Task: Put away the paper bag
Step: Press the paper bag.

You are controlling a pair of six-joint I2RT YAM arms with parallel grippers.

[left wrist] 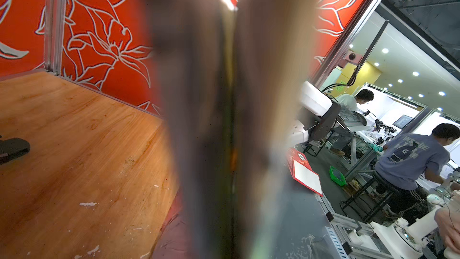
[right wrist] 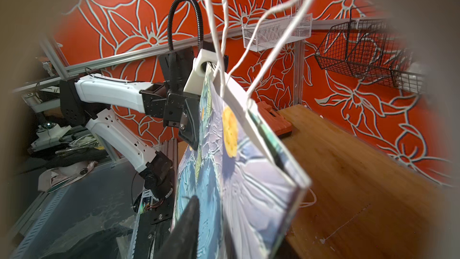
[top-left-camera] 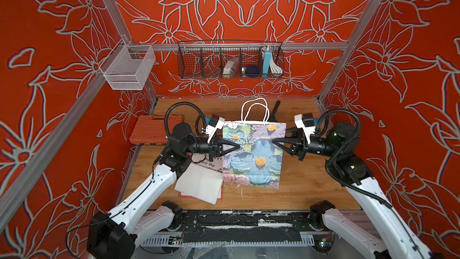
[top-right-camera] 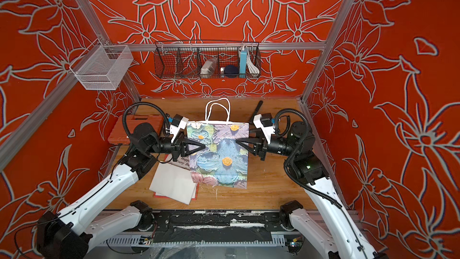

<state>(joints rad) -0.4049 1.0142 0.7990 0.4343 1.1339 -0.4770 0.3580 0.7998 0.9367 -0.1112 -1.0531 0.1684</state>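
And there it was, the paper bag (top-left-camera: 254, 155), flattened and stretched between the two arms over the middle of the wooden table (top-left-camera: 298, 183). The left gripper (top-left-camera: 237, 146) was clamped shut on the bag's left edge, and the right gripper (top-left-camera: 273, 142) was pinched tight on the opposite edge, both about halfway down its sides. The same two-sided hold showed in both top views, with the flowered face of the bag (top-right-camera: 219, 155) turned up to the camera. Its white handles (top-left-camera: 255, 109) pointed toward the back wall. From the right wrist camera the bag (right wrist: 249, 183) appeared nearly edge-on and off the tabletop. One of the dark fingers (right wrist: 190, 215) of the right gripper lay against the printed face, and the left gripper (right wrist: 191, 130) bit onto the far edge. The left wrist camera gave little: a blurred brown mass filled its middle, with bare table (left wrist: 74, 145) off to one side. Seen from above, the bag's lower left corner overlapped a white sheet (top-left-camera: 199, 183) lying on the table. An orange case (top-left-camera: 149, 130) sat at the table's left edge, and a black tool (top-left-camera: 275, 110) lay near the back. On the back rail hung a black wire basket (top-left-camera: 230, 59), with a white mesh basket (top-left-camera: 128, 67) at the left corner.
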